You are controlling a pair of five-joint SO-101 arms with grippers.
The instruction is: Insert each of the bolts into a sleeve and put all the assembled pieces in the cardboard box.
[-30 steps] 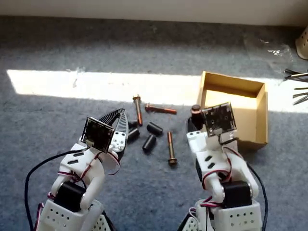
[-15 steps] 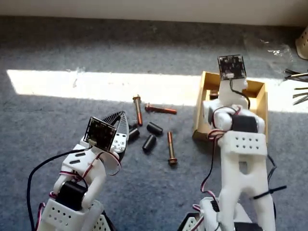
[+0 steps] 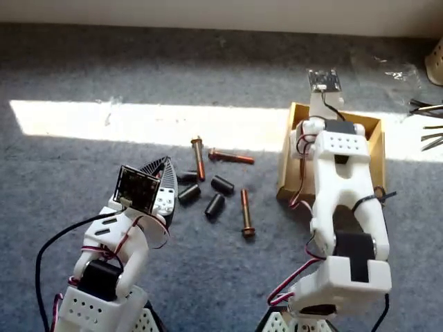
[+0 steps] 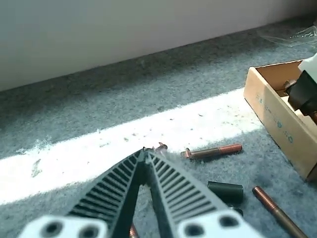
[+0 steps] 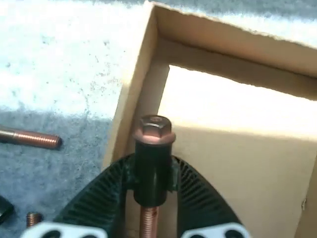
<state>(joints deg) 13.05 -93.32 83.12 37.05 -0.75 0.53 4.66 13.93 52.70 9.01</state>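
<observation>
Gripping a sleeve [image 5: 150, 184] with a bolt [image 5: 154, 130] through it, the right end effector [image 5: 151, 169] hangs over the box [image 5: 237, 44]; from above, its arm [image 3: 342, 187] hides it. The left end effector [image 4: 145, 154] is closed on nothing, near loose bolts [image 3: 243, 211] and sleeves [image 3: 214, 205] on the carpet [image 3: 69, 173].

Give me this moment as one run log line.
right jaws: shut on sleeved bolt, over cardboard box | left jaws: shut, empty | carpet: loose bolts, sleeves

The bolts [image 3: 230, 158] are coppery metal, sleeves [image 3: 221, 185] matt black, perhaps plastic; carpet [image 3: 104, 76] rough, cardboard box [image 5: 223, 42] matt.
</observation>
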